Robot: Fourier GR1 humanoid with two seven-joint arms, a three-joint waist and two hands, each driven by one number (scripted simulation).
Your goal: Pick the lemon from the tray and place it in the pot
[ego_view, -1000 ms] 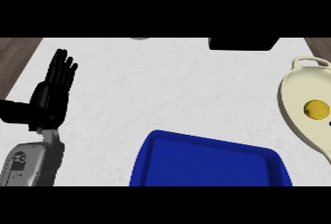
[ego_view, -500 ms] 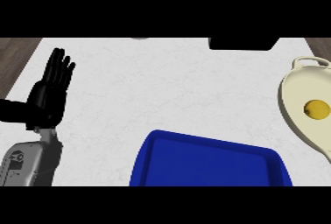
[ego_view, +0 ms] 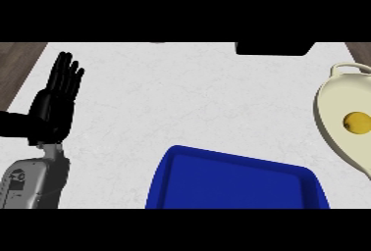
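White, faintly marbled counter (ego_view: 196,98) fills most of my head view. All positions below are logged against the blue tray.

Entry 1: blue tray (ego_view: 232,181), rectangular with a raised rim and rounded corners, lies flat on the counter at the lower middle of the view. Its near side is cut off by the lower edge, and it sits slightly skewed, its left far corner higher in the view than its right.

Entry 2: cream pot (ego_view: 328,105), oval, with a looped handle at its far end, stands to the right of the tray and beyond it. Pot and tray are close but apart, with a strip of counter between them. The pot's right part runs out of view.

Entry 3: grey forearm (ego_view: 33,181) comes up from the lower edge, well left of the tray. On it is the left hand (ego_view: 56,100), black, palm flat, fingers straight and together, pointing away from me. It holds nothing and touches nothing I can see, resting well apart from tray and pot.

Entry 4: dark block (ego_view: 274,48) at the far edge of the counter, beyond the tray. I cannot tell what it is.

Entry 5: lemon (ego_view: 357,122), small and yellow, lies inside the pot on its cream floor, right of the tray and clear of it.
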